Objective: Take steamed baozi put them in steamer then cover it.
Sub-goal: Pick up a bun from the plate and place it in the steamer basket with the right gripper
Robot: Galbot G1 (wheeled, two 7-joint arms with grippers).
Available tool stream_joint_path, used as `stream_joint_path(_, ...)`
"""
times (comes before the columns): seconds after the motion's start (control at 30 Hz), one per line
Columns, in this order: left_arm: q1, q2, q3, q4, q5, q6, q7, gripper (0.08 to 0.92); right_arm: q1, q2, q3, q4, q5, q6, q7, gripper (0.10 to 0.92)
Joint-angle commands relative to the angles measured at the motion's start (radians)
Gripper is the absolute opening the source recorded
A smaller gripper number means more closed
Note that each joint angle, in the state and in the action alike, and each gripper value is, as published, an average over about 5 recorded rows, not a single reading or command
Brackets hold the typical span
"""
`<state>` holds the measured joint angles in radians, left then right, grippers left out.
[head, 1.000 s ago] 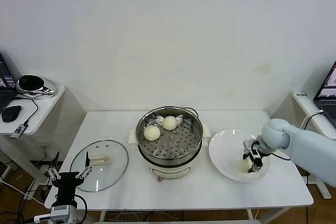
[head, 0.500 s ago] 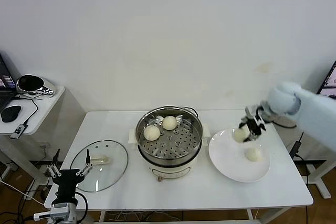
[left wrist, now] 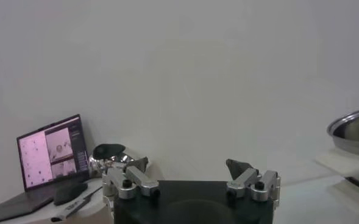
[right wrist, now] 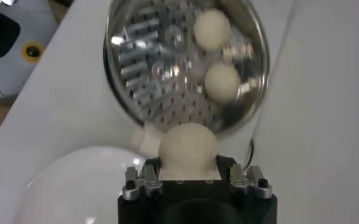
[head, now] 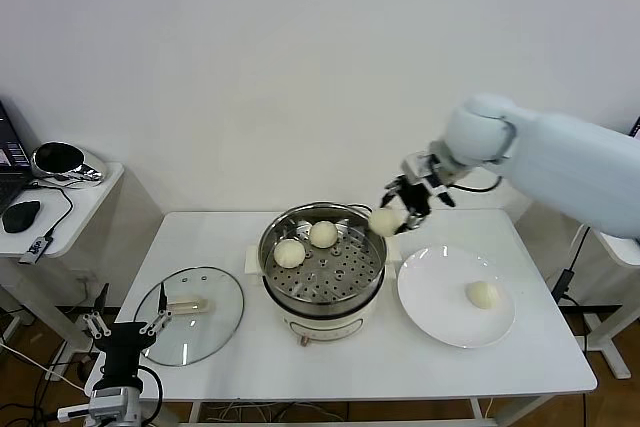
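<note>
My right claw (head: 396,209) pinches a baozi (head: 385,221) above the steamer (head: 322,259) rim; 2 buns (head: 305,243) sit inside, 1 on plate (head: 440,297). Left claw (head: 124,327) parked low by table, spread, probably empty. Cover (head: 190,313) lies on table (head: 300,367).

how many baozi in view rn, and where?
4. Two on the steamer tray, baozi and baozi; one baozi in the right gripper above the steamer's rim; one baozi on the plate.
</note>
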<state>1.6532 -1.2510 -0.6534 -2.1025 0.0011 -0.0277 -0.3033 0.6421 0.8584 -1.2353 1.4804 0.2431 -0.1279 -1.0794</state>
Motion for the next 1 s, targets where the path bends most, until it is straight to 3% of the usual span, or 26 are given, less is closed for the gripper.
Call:
stream_joint_path(0.03,0.001,0.001,-0.006,-0.002,-0.003,0.000,0.000,0.823,-0.010,0.270,-0.113,-0.038,-0.010,0.219,0.052,0.586)
stream_joint_path(0.43,0.006,-0.007,-0.020,0.002,-0.008,-0.005,-0.001,0.823,-0.098,0.380,-0.130,-0.144,-0.164,0.380,0.052,0.596)
stream_joint_path(1.0,0.011,-0.012,-0.021,0.001,-0.006,-0.009,-0.003,0.823,-0.115,0.383,-0.134,-0.150,-0.254,0.476,0.049,0.613)
